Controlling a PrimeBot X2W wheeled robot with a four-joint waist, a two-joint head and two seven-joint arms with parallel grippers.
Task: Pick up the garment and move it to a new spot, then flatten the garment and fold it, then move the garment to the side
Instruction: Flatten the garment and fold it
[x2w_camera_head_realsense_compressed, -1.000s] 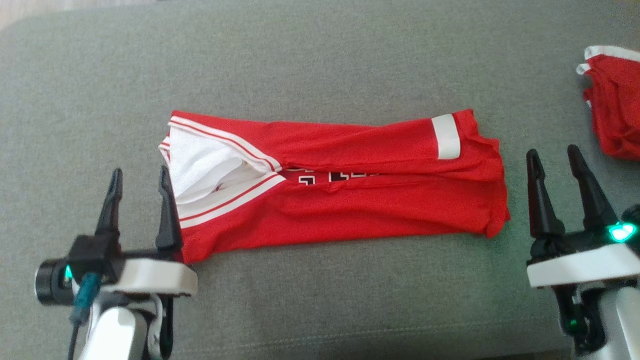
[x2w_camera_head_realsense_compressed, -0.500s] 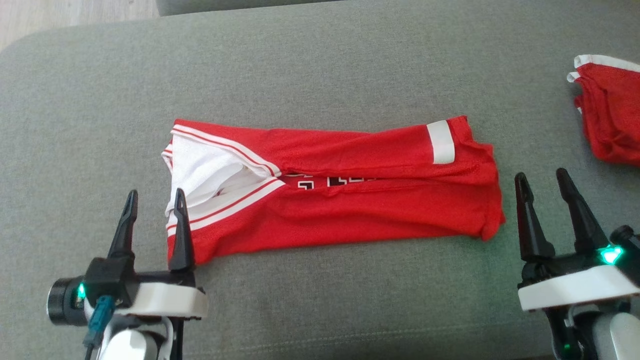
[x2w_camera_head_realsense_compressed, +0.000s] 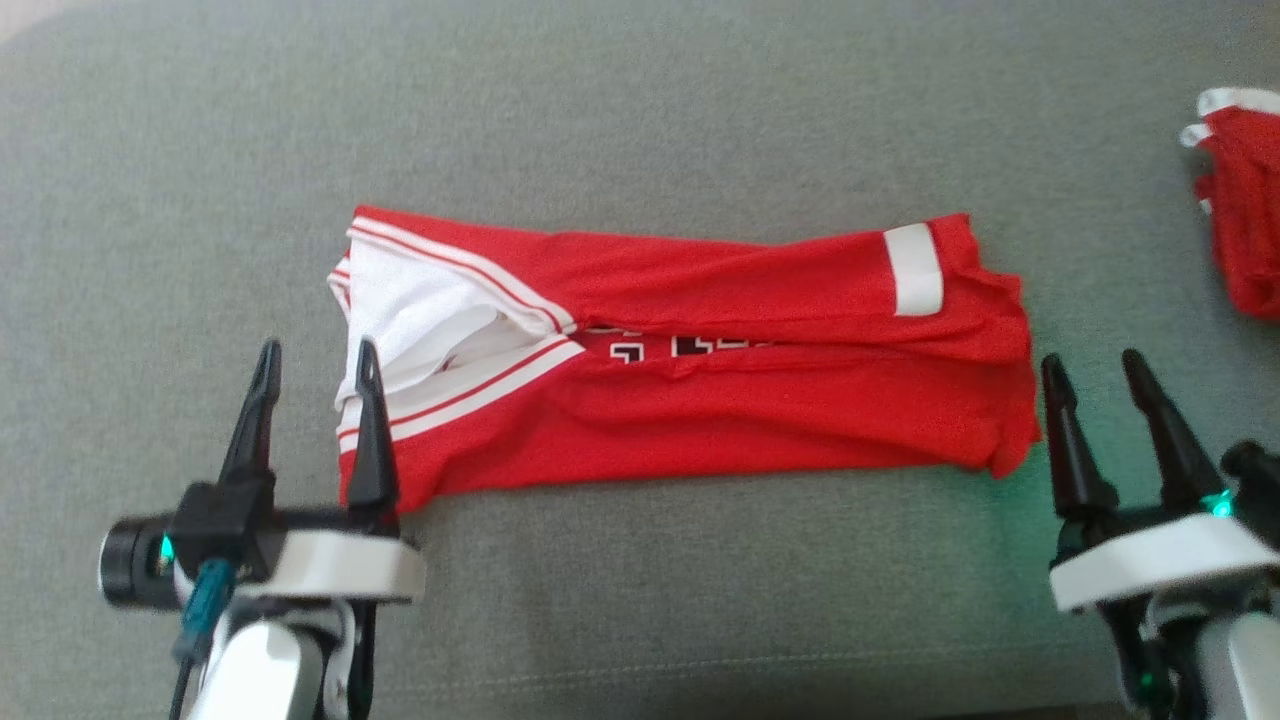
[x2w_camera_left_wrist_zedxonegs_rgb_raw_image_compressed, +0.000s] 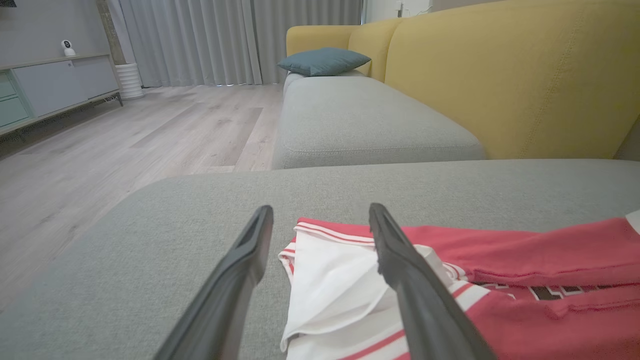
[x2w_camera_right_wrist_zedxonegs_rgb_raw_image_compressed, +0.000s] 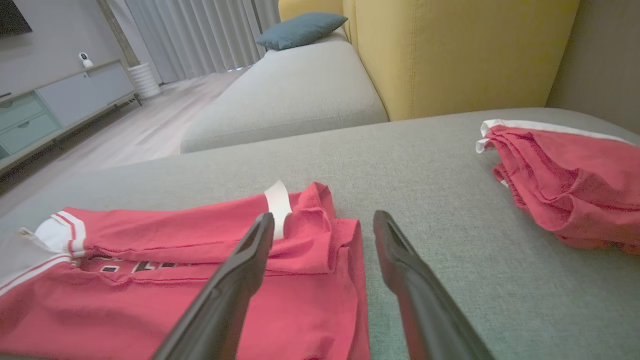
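Now: garment lies folded in long strip across middle of grey sofa seat, collar end toward left edge. Your left jaws are spread wide and empty, straddling near collar-end corner. Your right jaws are spread wide and empty, just off hem end. Likely staged at both ends for next fold. Second red garment sits at right edge, well apart.

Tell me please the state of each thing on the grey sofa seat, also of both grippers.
red jersey: folded into a long strip, lying flat, not held.
second red garment: folded into a bundle, apart at the right.
left gripper: open, empty, at the jersey's white-trimmed end.
right gripper: open, empty, beside the jersey's other end.
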